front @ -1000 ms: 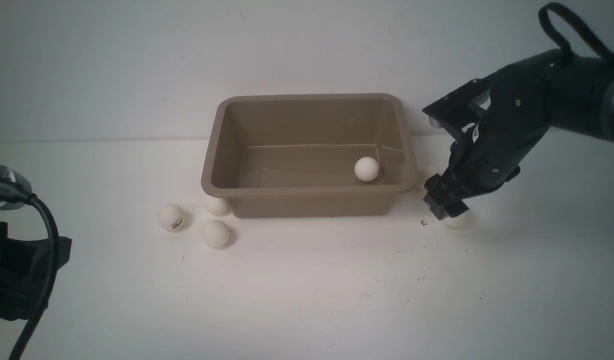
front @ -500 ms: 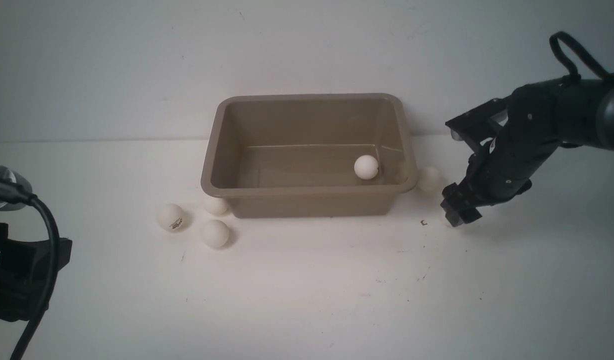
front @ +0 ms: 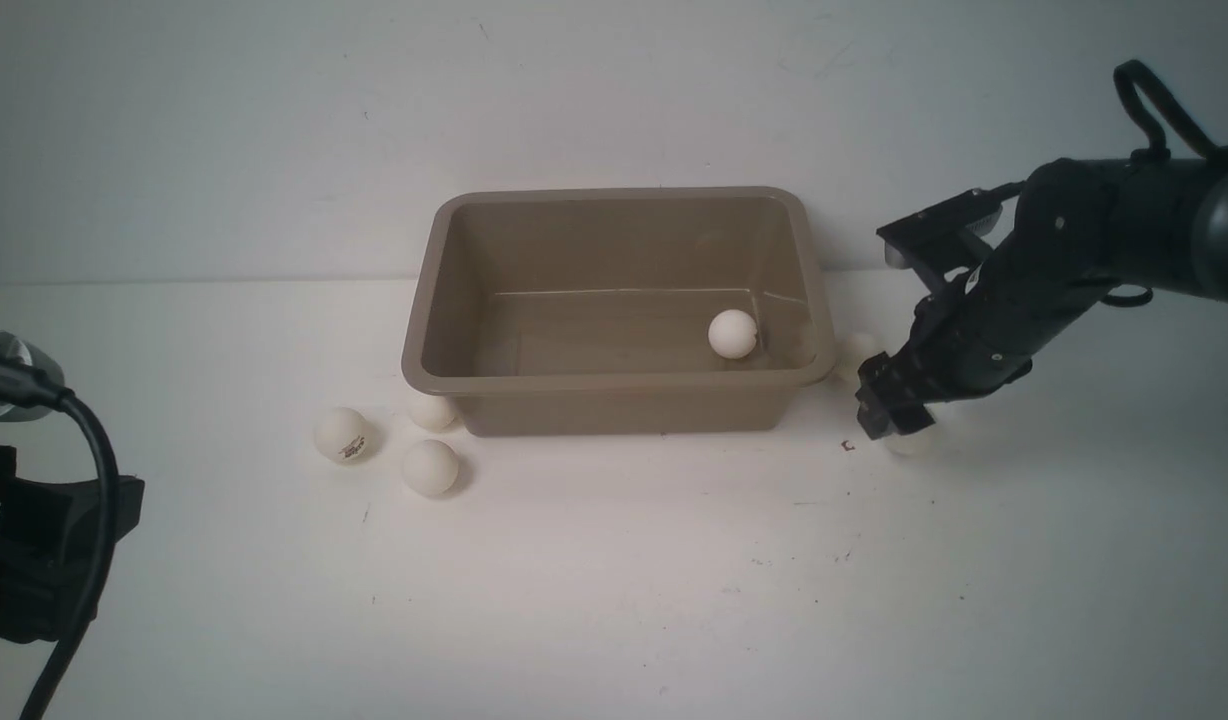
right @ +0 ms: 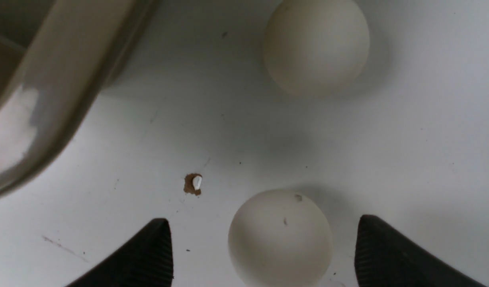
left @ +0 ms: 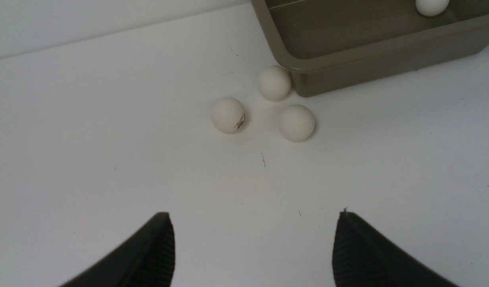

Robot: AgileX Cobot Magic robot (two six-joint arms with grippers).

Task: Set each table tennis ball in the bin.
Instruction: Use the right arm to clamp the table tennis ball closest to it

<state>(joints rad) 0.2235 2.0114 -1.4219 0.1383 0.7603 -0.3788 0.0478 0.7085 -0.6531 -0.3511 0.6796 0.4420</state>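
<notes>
While one ball point(front: 733, 334) lies inside the bin point(front: 614, 381) near its right wall, five are out on the desk point(front: 614, 600). Three balls point(left: 296, 122) cluster at the bin's front left corner, another ball point(front: 858, 355) just beside its right end. Last ball point(right: 280, 237) sits between the right fingers point(right: 145, 255), spread wide, gaps both sides, gripping nothing. Left fingers point(left: 149, 255) spread wide too, empty, well apart from the cluster.
</notes>
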